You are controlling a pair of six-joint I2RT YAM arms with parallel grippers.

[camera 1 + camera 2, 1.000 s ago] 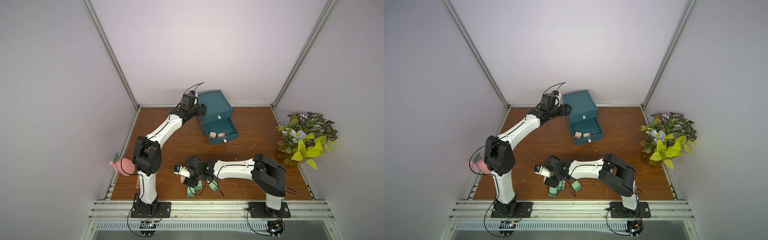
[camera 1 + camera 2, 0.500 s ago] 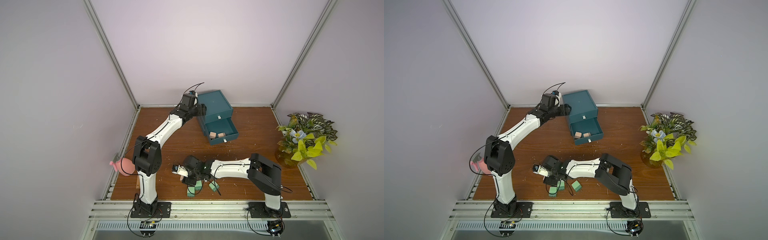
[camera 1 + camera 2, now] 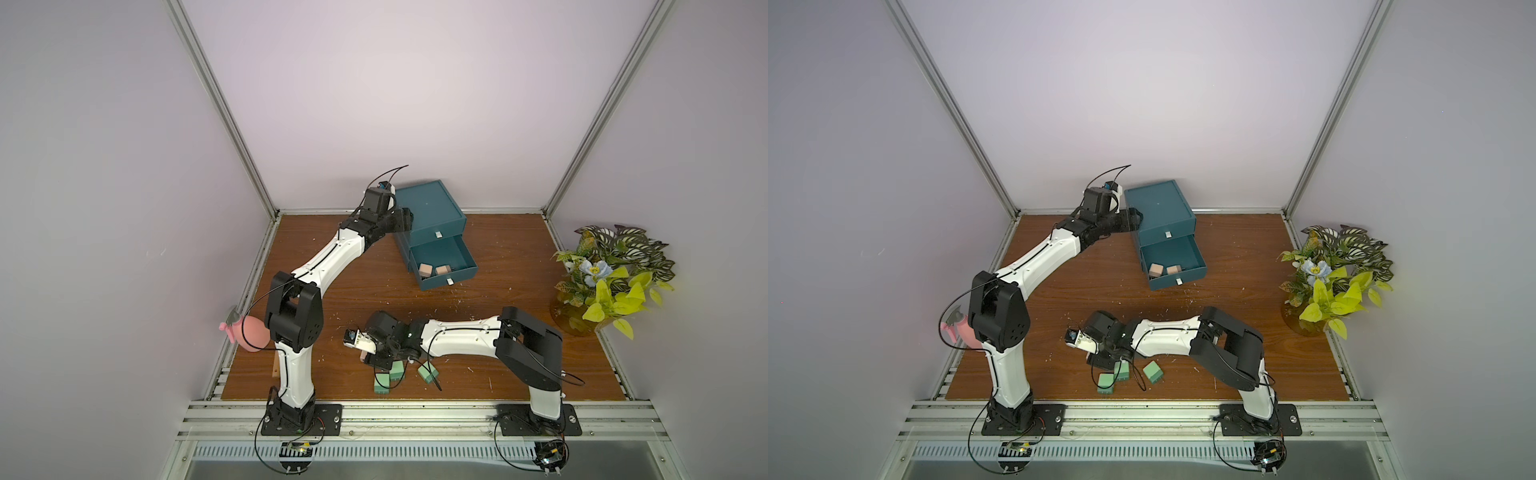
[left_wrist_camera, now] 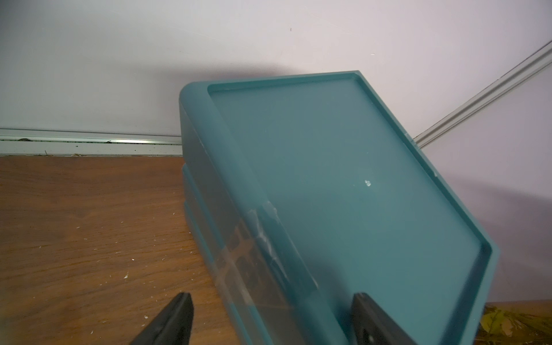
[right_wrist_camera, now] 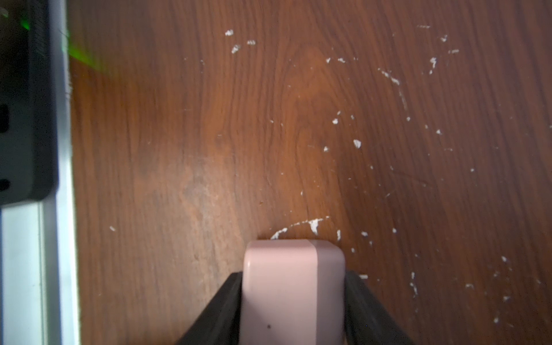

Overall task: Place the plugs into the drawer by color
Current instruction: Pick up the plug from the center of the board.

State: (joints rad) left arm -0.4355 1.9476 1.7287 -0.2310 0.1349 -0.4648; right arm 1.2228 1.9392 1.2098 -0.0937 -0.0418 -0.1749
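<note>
My right gripper (image 5: pixel 294 301) is shut on a peach-beige plug (image 5: pixel 294 283) low over the wooden table near its front; in a top view the plug (image 3: pixel 365 356) peeks out under the wrist. Three mint green plugs (image 3: pixel 381 380) (image 3: pixel 397 370) (image 3: pixel 428 372) lie just in front of it. The dark teal cabinet (image 3: pixel 428 208) stands at the back with one drawer (image 3: pixel 453 253) pulled out, holding two peach plugs (image 3: pixel 425 270) (image 3: pixel 443 270). The drawer above is closed. My left gripper (image 4: pixel 273 316) is open, its fingers (image 4: pixel 176 316) straddling the cabinet's (image 4: pixel 343 179) top left edge.
A potted plant (image 3: pixel 606 274) stands at the table's right edge. A pink balloon-like object (image 3: pixel 249 332) sits at the left edge behind the left arm, with a small wooden piece (image 3: pixel 275 368) beside the arm's base. White specks litter the table (image 3: pixel 332 299).
The right gripper has shifted slightly left near the green plugs and its jaws have narrowed onto the peach plug. The left arm and the cabinet have not moved.
</note>
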